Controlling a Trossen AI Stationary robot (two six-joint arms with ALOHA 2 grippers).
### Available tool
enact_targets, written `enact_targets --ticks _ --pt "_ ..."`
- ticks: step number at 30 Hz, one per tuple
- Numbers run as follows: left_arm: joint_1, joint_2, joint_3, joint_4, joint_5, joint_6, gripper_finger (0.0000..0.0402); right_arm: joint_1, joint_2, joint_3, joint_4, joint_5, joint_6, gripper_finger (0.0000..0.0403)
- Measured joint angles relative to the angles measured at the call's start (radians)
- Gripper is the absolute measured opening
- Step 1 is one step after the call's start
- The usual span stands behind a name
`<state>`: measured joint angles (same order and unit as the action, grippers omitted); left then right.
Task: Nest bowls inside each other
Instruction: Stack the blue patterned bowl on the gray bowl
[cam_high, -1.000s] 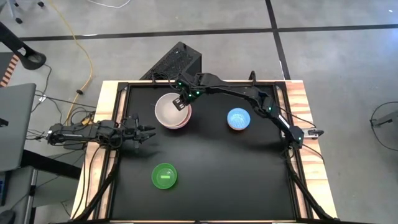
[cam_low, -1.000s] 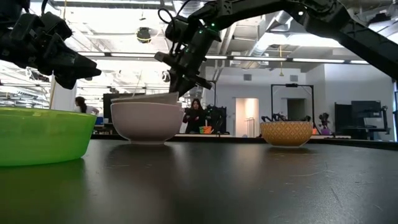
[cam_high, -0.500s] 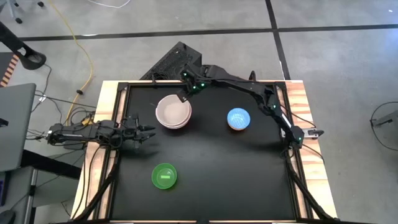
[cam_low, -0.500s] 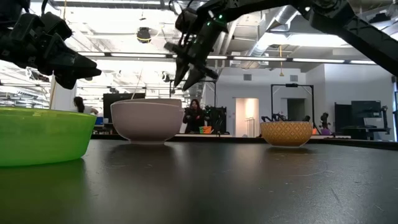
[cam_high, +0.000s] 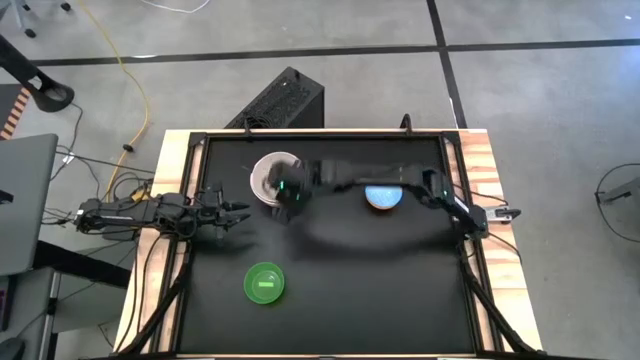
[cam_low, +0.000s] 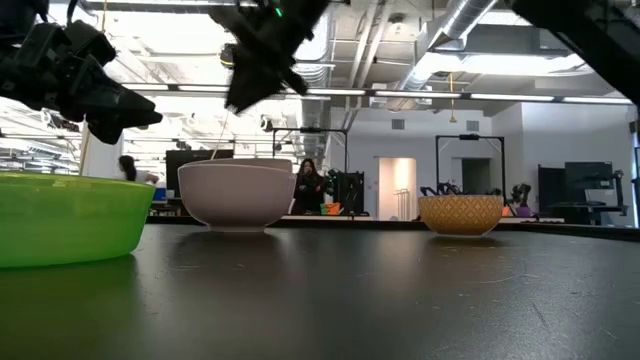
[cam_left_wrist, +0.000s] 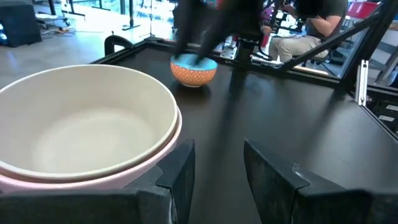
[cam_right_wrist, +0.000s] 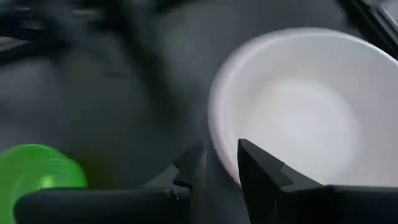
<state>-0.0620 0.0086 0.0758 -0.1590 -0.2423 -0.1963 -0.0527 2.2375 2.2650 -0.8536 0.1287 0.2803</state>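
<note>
Two or more large bowls sit nested at the table's far left: a pale cream one (cam_left_wrist: 81, 124) inside a pink one (cam_left_wrist: 124, 180), seen as one stack (cam_high: 272, 178) from above. A smaller blue bowl (cam_high: 383, 193) with a patterned orange outside (cam_low: 460, 213) stands alone to the stack's right. A green bowl (cam_high: 265, 283) stands near the front. My right gripper (cam_high: 287, 197) hovers blurred above the stack's near rim, open and empty. My left gripper (cam_high: 243, 212) rests open at the table's left edge, level, beside the stack.
A raised black frame (cam_high: 300, 133) borders the dark table top. Bare table lies between the green bowl and the blue bowl. People (cam_low: 312, 185) and other equipment show in the room beyond the far edge.
My right gripper has let go of the top bowl's far rim, and that tilted bowl has dropped level into the stack. The gripper rose, then swung over the stack toward the table's near edge, rolling as it went.
</note>
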Motion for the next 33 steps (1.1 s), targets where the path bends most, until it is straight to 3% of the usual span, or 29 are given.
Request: enact_targets --ticks 4,9,14,19,23,27,33 --pt "0.000 0.000 0.002 -0.010 0.003 -0.011 0.0128 0.127 0.000 -0.061 0.124 0.094 -0.001 0.0099" --pt "0.000 0.000 0.002 -0.012 0.003 -0.031 0.0128 0.262 0.000 -0.158 0.255 0.058 -0.023 0.0091" --pt "0.000 0.000 0.003 -0.014 0.003 -0.033 0.0128 0.331 0.005 -0.241 0.210 0.183 0.110 0.0090" --pt "0.000 0.000 0.003 -0.014 0.004 -0.052 0.0128 0.329 -0.031 -0.207 -0.032 0.246 0.206 0.0096" --pt "0.000 0.000 0.003 -0.015 0.020 -0.057 0.0128 0.308 -0.116 -0.222 -0.186 0.256 0.138 0.0103" --pt "0.000 0.000 0.003 -0.016 0.028 -0.062 0.0128 0.257 -0.230 -0.258 -0.353 0.342 0.134 0.0103" --pt "0.000 0.000 0.003 -0.016 0.028 -0.061 0.0128 0.127 -0.480 -0.541 -0.385 0.398 0.150 0.0103"
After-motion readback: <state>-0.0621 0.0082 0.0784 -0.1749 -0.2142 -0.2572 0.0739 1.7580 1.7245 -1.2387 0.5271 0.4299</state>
